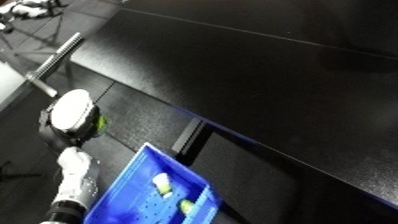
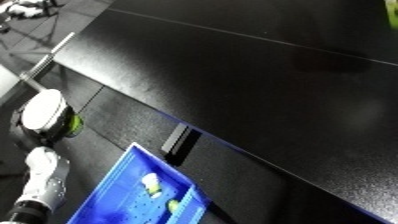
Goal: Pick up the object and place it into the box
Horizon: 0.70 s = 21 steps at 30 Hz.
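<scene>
Small yellow-green object (image 1: 101, 122), only a sliver of it showing, tucked against the right edge of the left hand (image 1: 73, 116), up and to the left of the bin (image 1: 124, 187) and clear of its rim. Probably carried by that hand, though not certain from here: grip hidden under the hand's white round back, so cannot tell how far closed it is or whether it truly has hold of the piece. Right hand nowhere in either view.

Judging by the colour and the little that shows, likely a light thing, perhaps plastic or foam, with no sign of being brittle. Smooth and small, so liable to slip or roll if pinched at its edge; better taken across its middle, with the thumb opposite. Little risk in a short drop into the bin.

Inside the bin, two pale yellow-and-white pieces (image 1: 163, 182), close together near the right-hand wall, looking much the same kind of thing. Room left on the floor beside them.

White forearm (image 1: 75, 175) running up along the bin's left side to the hand. Dark bench (image 1: 266, 75) stretching up and to the right of the bin, a black slot (image 1: 188, 134) just beyond the bin's upper corner. Metal bar (image 1: 58, 57) farther off, beyond the hand. Another green speck (image 2: 392, 15) far from the bin at the upper right edge, too cropped to name.
</scene>
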### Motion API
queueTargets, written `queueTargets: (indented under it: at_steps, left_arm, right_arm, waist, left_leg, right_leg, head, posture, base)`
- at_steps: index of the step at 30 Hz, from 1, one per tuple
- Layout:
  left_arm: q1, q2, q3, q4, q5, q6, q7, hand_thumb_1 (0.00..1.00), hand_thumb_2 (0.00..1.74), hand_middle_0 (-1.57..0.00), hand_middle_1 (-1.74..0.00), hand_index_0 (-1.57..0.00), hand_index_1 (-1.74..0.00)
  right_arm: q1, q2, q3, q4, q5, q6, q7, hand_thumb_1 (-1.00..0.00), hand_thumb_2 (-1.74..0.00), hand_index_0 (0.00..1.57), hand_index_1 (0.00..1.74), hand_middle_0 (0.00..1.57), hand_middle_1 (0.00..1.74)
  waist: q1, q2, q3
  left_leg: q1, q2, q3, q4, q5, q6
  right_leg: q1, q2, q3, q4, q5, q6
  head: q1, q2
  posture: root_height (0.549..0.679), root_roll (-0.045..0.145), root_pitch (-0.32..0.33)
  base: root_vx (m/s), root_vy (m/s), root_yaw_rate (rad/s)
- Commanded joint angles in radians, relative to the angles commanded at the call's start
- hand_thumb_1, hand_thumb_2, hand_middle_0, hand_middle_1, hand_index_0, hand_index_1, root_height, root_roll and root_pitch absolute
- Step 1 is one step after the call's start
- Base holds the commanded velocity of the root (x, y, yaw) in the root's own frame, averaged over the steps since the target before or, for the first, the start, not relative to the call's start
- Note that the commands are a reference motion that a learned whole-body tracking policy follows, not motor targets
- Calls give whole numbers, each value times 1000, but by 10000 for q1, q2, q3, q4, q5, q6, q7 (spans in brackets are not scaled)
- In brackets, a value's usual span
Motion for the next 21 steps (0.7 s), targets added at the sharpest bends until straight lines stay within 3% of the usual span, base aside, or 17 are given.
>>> queueTargets:
  at_steps: [8,15,21]
  left_arm:
    - [-163,357,265,2488,-1111,817,-1083,350,609,-549,-609,-549,-609]
    - [-509,793,-160,4038,-750,1859,-1851,0,0,0,0,0,0]
    - [-750,907,-468,4608,-730,2043,-2449,0,0,0,0,0,0]
  right_arm:
    - [-129,75,244,377,-43,-254,236,0,0,0,0,0,0]
    - [-149,21,404,446,-17,-413,452,0,0,0,0,0,0]
    - [-131,-23,458,538,161,-559,624,0,0,0,0,0,0]
  waist:
    - [37,-449,84]
    - [-26,-805,240]
    - [-40,-972,325]
  left_leg:
    - [-136,127,-160,-301,225,14]
    - [-184,273,-130,-560,354,-15]
    - [-130,318,-100,-690,352,-33]
  right_leg:
    - [105,208,-92,-185,-45,-33]
    - [148,359,-146,-417,3,-59]
    - [230,402,-165,-643,77,-48]
  head:
    - [-844,-342]
    - [-835,-439]
    - [-557,-310]
  posture:
    - [629,56,-85]
    - [630,47,-77]
    - [632,44,-75]
  base:
    - [-11,4,41]
    - [-26,9,25]
    - [-23,3,6]
